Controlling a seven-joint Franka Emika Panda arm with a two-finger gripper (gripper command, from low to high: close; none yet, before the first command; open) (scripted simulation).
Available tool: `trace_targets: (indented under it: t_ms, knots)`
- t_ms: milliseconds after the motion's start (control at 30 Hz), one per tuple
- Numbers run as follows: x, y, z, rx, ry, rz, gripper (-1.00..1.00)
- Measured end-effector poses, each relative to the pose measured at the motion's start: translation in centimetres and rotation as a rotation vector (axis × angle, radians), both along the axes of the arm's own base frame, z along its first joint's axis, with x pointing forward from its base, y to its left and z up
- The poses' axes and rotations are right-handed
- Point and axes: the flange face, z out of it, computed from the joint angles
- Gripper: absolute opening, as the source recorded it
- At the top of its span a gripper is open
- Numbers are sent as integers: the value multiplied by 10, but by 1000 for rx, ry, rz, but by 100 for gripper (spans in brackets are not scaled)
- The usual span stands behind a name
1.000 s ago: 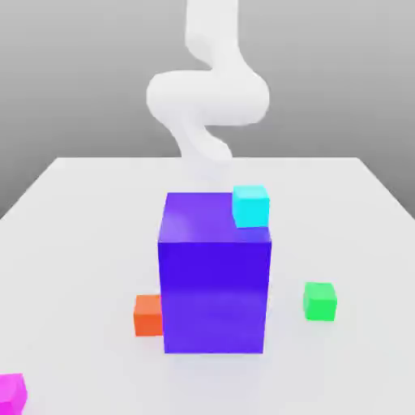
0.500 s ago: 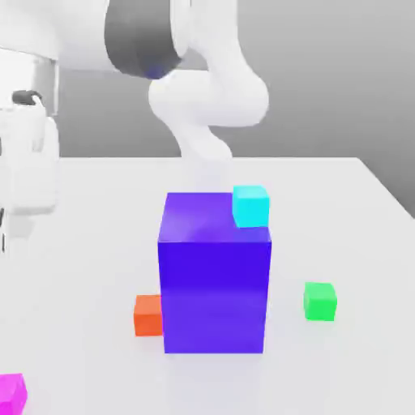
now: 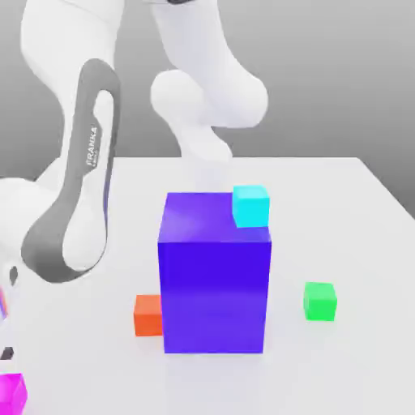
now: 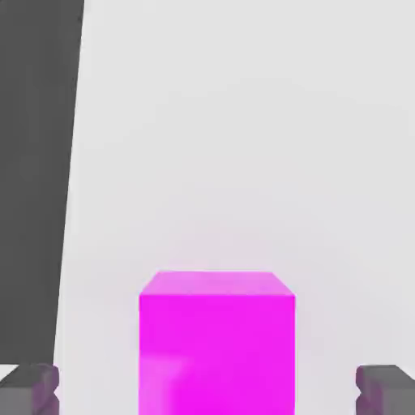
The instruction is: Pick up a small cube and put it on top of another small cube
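Arm swung down, claw [image 4: 207, 389] straddling small cube [image 4: 216, 344], fingertips [image 4: 28, 387] apart.

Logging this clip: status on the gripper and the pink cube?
Gripper open, fingers either side of the magenta cube, gaps both sides. Cube on the table, not gripped. Nothing in the way.

White table [image 3: 357, 211] carries a large blue-purple block [image 3: 215, 280] at centre. Orange cube [image 3: 147, 315] touches its base on the exterior view's left; green cube [image 3: 320, 301] sits apart on the exterior view's right.
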Motion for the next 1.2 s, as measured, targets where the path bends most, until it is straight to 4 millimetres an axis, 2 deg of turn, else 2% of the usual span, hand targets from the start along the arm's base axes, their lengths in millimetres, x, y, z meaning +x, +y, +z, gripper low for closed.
trace_targets:
  t_ms: [133, 167, 200, 333, 433, 467, 533, 600, 700, 800, 867, 933, 1000, 1033, 1100, 1133, 1200]
  knots:
    - [0, 0, 0, -1, -2, 0, -100]
    - [0, 0, -7, -1, -1, -1, -100]
    - [0, 0, -3, 0, -1, -1, -100]
    - [1, 1, 47, -1, -3, 3, -100]
    - [41, 28, 82, -28, -75, 136, -100]
    - [53, 48, 91, -30, -96, 198, -100]
    - [64, 97, 104, -17, -120, 322, -100]
    - [66, 147, 112, -1, -134, 441, -100]
    - [57, 223, 124, 21, -149, 626, -100]
    - [35, 298, 133, 38, -159, 826, -100]
    - [11, 354, 139, 47, -163, 985, -100]
    - [-30, 432, 144, 56, -164, 1213, -100]
    - [-87, 500, 146, 56, -160, 1462, -100]
    - [-113, 516, 147, 48, -156, 1559, -100]
    - [-162, 535, 144, 25, -141, 1732, -100]
    - [-180, 534, 138, 16, -118, 1772, -100]
    - [-200, 512, 118, 5, -41, 1747, -100]
